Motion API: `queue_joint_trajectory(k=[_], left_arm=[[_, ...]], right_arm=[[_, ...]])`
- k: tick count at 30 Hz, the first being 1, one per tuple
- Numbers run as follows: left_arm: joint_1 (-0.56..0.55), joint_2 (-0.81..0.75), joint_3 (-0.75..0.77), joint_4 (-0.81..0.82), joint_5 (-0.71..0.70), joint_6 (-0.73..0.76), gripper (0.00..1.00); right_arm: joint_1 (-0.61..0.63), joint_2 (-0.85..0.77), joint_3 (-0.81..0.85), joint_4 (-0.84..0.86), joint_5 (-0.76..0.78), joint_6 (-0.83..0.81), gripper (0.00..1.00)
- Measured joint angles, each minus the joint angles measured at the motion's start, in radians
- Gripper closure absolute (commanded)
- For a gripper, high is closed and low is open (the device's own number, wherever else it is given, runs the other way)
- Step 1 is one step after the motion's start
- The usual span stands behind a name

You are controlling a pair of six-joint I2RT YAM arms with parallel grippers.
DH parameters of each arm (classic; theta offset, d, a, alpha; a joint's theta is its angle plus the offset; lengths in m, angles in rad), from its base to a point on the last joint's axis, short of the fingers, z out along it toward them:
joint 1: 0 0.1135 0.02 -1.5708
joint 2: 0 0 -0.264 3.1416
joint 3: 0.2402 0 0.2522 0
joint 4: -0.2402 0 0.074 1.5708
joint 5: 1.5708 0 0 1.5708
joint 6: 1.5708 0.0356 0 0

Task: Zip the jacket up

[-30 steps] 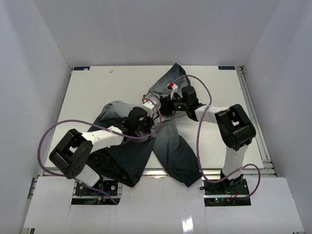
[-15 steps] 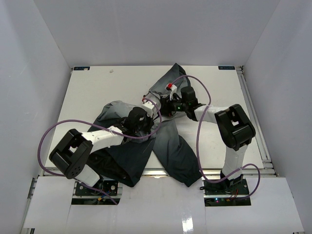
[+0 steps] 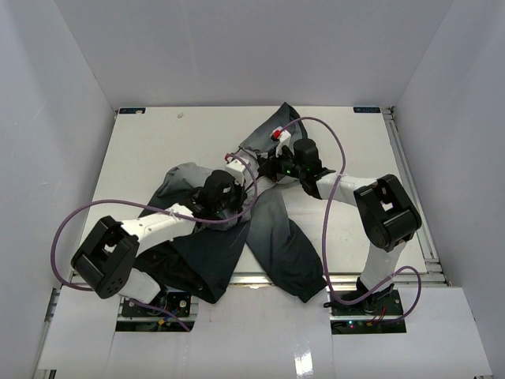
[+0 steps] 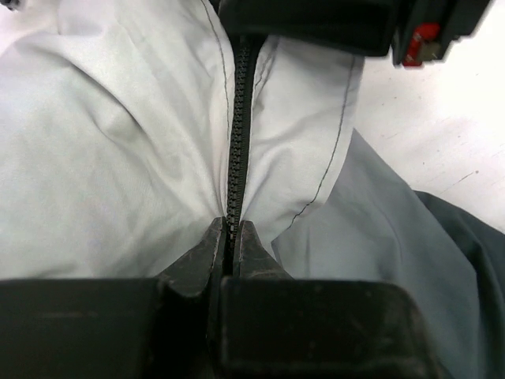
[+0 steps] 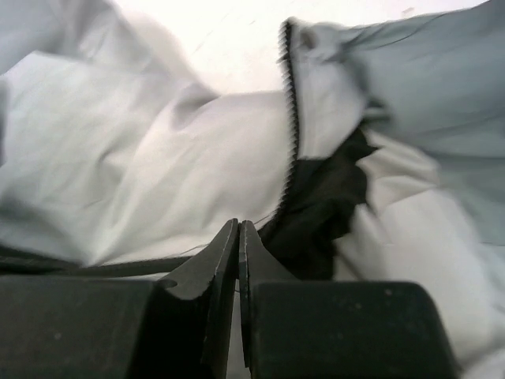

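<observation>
On the table (image 3: 158,142), the jacket (image 3: 268,237) lies crumpled across the middle, one dark part hanging over the near edge, another reaching toward the far side. Both arms meet over its pale inner fabric. The left gripper (image 4: 230,237) is clamped on the zipper (image 4: 237,118), whose joined teeth run straight from its tips to the right gripper (image 5: 238,233) opposite. That one's fingers are pressed together where a loose zipper edge ends; whether anything is pinched between them I cannot tell.
</observation>
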Motion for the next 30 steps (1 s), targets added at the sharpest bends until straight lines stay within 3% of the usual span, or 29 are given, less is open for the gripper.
queue_joint_trajectory(k=[15,30], left_arm=[[0.000,-0.143,0.000,-0.065,-0.016,-0.019,1.00],[-0.002,-0.249,-0.025,-0.071,-0.033,-0.034,1.00]], right_arm=[[-0.038,-0.005,0.066,0.061,0.139,0.029,0.92],[-0.150,0.085,0.255,0.049,0.092,0.064,0.92]])
